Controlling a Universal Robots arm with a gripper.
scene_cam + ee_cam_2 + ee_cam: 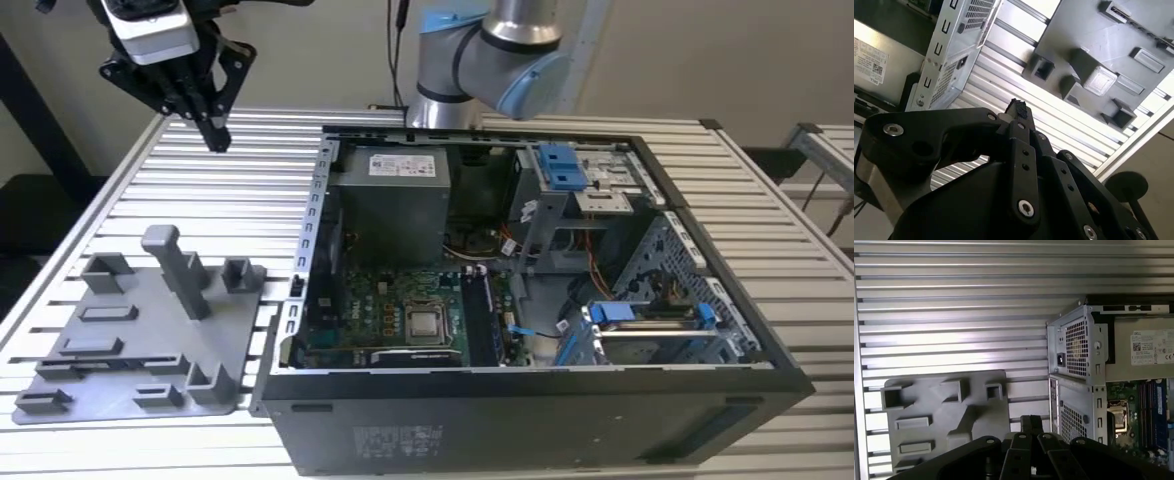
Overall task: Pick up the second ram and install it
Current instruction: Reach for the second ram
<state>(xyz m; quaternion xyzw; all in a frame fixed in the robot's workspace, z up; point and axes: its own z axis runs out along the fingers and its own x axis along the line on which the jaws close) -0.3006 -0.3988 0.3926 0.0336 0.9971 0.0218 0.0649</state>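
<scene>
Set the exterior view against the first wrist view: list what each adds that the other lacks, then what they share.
The exterior view adds the arm's grey-and-blue joint and the blue drive caddies inside the computer case. The first wrist view adds the power supply's perforated rear face with its socket. Both share the shut gripper, the slatted table, the grey tray and the motherboard's processor socket.
</scene>
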